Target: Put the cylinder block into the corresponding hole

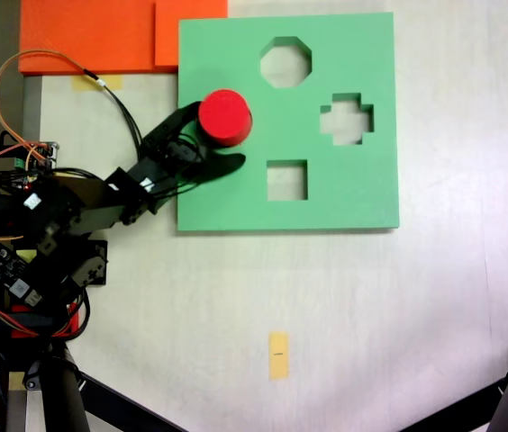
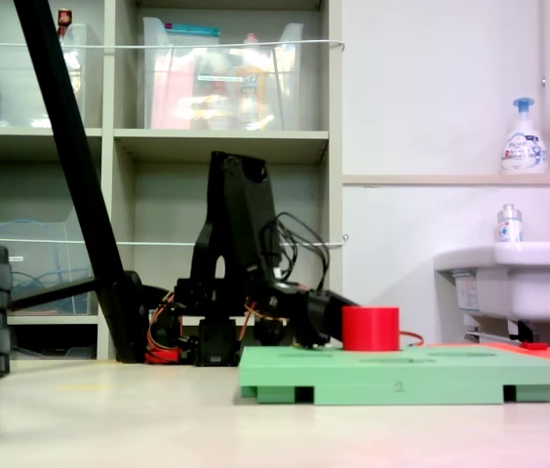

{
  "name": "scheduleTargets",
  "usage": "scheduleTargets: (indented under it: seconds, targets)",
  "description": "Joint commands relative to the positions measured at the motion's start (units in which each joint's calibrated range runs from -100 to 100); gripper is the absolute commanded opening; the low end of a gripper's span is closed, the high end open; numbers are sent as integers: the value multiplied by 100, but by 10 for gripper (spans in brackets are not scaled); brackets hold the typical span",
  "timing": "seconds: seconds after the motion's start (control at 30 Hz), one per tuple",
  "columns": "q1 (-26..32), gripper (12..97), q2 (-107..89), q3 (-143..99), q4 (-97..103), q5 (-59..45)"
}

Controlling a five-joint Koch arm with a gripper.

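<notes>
fixed view, top: cylinder block (image 1: pixel 225 117) stands on green board (image 1: pixel 344 193), circular hole unseen
tool (image 1: pixel 213 139): jaws part open beside block
risk: block tips if pushed off-centre

The cylinder block (image 1: pixel 225 117) covers whatever cut-out lies beneath it on the green board (image 1: pixel 362 193), and hides the gripper's (image 1: pixel 221 148) upper fingertip
</notes>
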Motion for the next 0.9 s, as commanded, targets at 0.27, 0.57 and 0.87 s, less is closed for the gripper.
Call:
scheduleTargets:
  seconds: [0.27, 0.57, 0.87]
  targets:
    - [-386, 558, -5470, -1553, -436, -88]
    - [-1231, 526, -6922, -356, -3393, -317]
    - [-2457, 469, -6922, 1418, -4856, -4059]
